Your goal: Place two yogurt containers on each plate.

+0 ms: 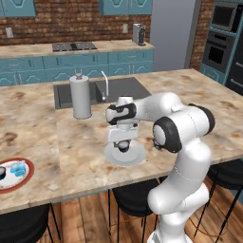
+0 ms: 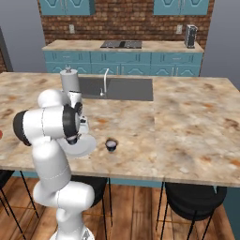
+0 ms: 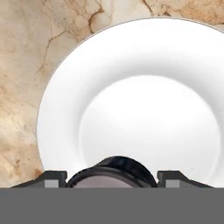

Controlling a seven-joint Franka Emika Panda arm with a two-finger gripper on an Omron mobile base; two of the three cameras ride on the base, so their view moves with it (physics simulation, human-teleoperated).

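**Inspector:** State of the task?

**Robot:** Partly done, by my reading. The cream plate (image 1: pixel 26 179) with its red-brown rim lies at the far left edge of the table (image 1: pixel 190 90) and carries two items: a light-blue boxy container (image 1: pixel 18 168) and a dark round cup (image 1: pixel 1 172), cut by the frame edge. I judge that plate served.

**Inspector:** And the second plate?

**Robot:** The pale grey plate (image 3: pixel 131 113) sits near the front edge of the table, directly under my claw (image 1: pixel 124 146). In the hand view its surface is bare. My claw is pinching a dark round cup with a pale top (image 3: pixel 114 173), held just above the plate's centre. I cannot tell whether the cup touches the plate yet.

**Inspector:** The fourth container?

**Robot:** A dark cup (image 2: pixel 111 145) stands on the table just beside the grey plate, apart from it, on its right in the right base view. Remaining, in my judgement: release this cup, then fetch that one.

**Inspector:** Materials and shapes?

**Robot:** The table is mottled tan stone, smooth. The grey plate is glossy, round, with a shallow well and a broad sloping rim; I expect a cup to sit steady in the well. The cups are small, round and rigid. A tall grey cylinder (image 1: pixel 80 98) stands upright by the sink (image 1: pixel 118 88), not part of the job.
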